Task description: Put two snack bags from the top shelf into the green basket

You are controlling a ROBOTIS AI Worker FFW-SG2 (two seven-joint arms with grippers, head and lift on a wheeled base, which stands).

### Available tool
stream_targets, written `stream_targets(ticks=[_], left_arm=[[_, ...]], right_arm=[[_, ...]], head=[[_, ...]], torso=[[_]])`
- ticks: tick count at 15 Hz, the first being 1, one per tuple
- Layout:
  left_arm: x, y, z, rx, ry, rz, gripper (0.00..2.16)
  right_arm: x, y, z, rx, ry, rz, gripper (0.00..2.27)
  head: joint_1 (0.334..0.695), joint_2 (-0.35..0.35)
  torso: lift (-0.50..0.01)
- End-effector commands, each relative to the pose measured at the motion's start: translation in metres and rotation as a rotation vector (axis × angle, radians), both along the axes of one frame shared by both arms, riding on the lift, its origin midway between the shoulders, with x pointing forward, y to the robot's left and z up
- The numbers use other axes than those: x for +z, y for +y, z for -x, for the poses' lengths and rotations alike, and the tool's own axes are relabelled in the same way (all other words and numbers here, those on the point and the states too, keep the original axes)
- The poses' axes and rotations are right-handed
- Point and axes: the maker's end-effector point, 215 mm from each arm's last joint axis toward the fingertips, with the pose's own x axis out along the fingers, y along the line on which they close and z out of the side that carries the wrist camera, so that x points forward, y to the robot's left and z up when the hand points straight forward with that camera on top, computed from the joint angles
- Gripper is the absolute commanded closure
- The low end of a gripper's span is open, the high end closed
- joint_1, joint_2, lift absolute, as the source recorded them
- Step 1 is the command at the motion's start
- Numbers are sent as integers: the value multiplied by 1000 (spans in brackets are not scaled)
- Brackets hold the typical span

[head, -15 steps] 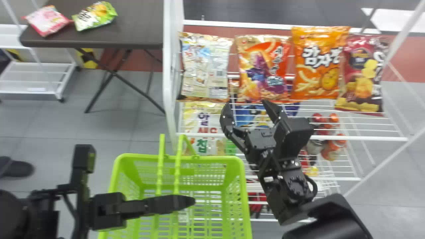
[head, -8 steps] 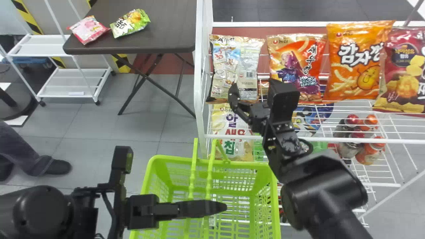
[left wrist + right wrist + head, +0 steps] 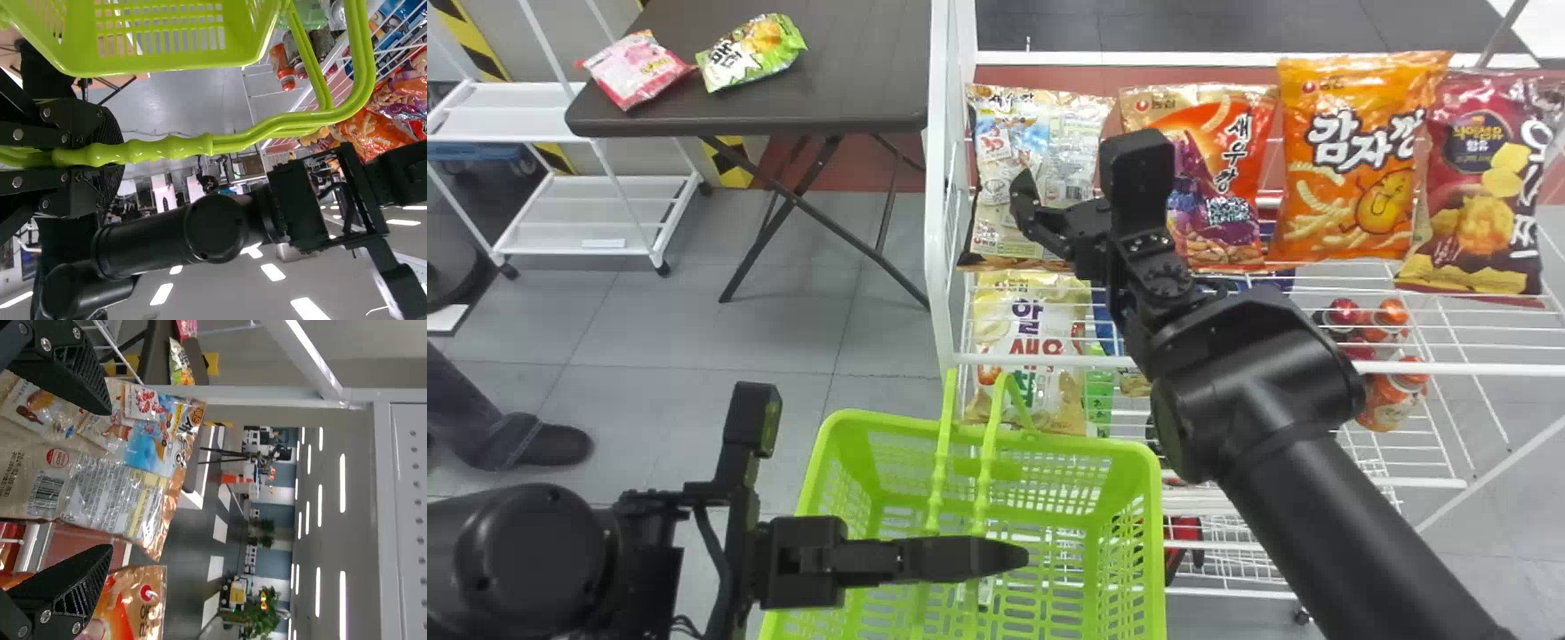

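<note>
Top shelf (image 3: 1449,368) carries task's bags upright, side by side, backs of none pinned, so each likely liftable; basket (image 3: 1085,443) hangs low just before shelf, presumably for short drop; pale bag (image 3: 1005,133) stands at shelf's left end, back turned out; red-orange bag (image 3: 1227,178) beside it; right gripper (image 3: 107,479) open, fingers spread about pale bag, nothing gripped, spacing seemingly meant to pinch it next; left gripper (image 3: 110,155) closed on handle (image 3: 173,148), likely to keep basket steady.
</note>
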Motion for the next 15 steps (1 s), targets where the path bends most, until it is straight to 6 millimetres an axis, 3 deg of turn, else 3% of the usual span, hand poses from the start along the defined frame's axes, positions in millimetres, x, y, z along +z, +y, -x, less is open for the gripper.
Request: stream_targets(ticks=[1,3,7,8,9,11,15], left_arm=[[0,1,0,1,2,1,2145],[-1,1,1,3,6,3,2148],[-3,2,1,4,18,8,2145],[-3,2,0,6,17,9,2145],[-3,3,0,7,18,11,2145],[-5,4,-1,12,25,11,2145],[-4,4,-5,13,23,13,2145]], right_arm=[[-16,-1,-10,13,39,47,90],[-36,-13,-21,1,76,90,90],[-49,3,-23,105,108,147,124],[-49,7,-24,127,112,152,286],[-49,9,-24,143,115,153,606],[-51,10,-22,150,114,144,2010],[-42,15,-16,160,47,133,2229]], head=[[695,61],[695,64],[695,55],[695,60],[695,66],[695,73],[695,79]], torso=[[-1],[-1],[-1],[-1],[-1],[-1],[-1]])
